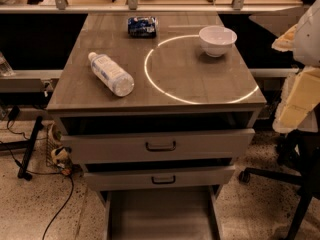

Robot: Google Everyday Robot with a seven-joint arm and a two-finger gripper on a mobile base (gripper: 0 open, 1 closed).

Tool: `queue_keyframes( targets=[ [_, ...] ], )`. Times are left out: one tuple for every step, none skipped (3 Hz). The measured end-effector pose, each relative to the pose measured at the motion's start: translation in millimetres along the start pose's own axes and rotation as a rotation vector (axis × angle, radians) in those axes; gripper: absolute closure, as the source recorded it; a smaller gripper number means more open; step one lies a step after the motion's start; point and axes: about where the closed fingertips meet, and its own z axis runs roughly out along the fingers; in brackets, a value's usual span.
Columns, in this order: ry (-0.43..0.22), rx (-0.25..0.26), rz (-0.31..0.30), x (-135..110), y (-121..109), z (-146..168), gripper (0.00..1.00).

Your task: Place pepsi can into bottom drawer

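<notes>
Pepsi can (142,26) at rear of cabinet top (195,81), bottom drawer (160,216) open, my gripper (296,91) far right, open and empty

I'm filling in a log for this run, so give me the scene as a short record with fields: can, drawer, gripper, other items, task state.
pepsi can: lying on its side at the back of the cabinet top, left of centre
bottom drawer: pulled out, can not in it
gripper: at the right edge of view, beside the cabinet, well apart from the can
water bottle: lying on its side, front left of the top
white bowl: upright, back right
task state: can not yet picked up
</notes>
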Motion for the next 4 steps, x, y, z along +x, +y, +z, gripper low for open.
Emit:
queue_keyframes(
  targets=[
    [0.000, 0.000, 0.000, 0, 0, 0, 0.00],
    [-0.043, 0.017, -0.036, -28, -27, 21, 0.00],
    [-0.150, 0.058, -0.090, -99, -89, 64, 0.00],
    [-0.234, 0.086, -0.110, -158, -130, 85, 0.00]
  ],
)
